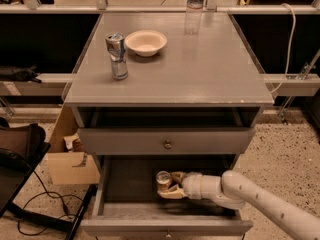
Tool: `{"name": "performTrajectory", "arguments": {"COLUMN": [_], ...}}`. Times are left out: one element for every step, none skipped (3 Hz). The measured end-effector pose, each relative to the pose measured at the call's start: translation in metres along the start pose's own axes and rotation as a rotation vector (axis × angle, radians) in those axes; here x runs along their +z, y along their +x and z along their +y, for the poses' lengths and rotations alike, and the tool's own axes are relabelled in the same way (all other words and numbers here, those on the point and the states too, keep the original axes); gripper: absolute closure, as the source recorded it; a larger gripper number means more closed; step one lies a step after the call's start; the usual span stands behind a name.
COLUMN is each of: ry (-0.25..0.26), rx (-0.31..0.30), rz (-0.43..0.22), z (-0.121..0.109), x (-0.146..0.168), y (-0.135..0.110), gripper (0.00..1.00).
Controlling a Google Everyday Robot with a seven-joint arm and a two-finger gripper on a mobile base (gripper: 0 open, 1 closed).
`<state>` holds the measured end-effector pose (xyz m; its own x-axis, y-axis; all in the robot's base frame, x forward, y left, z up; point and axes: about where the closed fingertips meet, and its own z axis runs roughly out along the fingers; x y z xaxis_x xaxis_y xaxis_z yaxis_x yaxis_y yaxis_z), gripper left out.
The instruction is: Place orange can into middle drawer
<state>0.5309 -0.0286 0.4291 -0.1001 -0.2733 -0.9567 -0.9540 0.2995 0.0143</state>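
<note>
The gripper is releasing the cylindrical, silver-topped orange can inside the middle drawer, above its flat dark-grey floor.

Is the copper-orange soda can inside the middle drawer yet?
In: the copper-orange soda can is upright inside the open grey middle drawer, above its dark floor, with the end effector right at it.
</note>
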Motion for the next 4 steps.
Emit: {"name": "performTrajectory", "arguments": {"ry": [0.000,0.000,0.000,-0.001], "rx": [0.000,0.000,0.000,-0.012], "rz": [0.000,0.000,0.000,-0.009], "z": [0.0000,0.0000,0.0000,0.0023], "x": [0.0000,0.0001,0.0001,-0.0032], "y": [0.0000,0.0000,0.0000,-0.0039], "gripper": [0.52,0.21,0.00,0.00]}}
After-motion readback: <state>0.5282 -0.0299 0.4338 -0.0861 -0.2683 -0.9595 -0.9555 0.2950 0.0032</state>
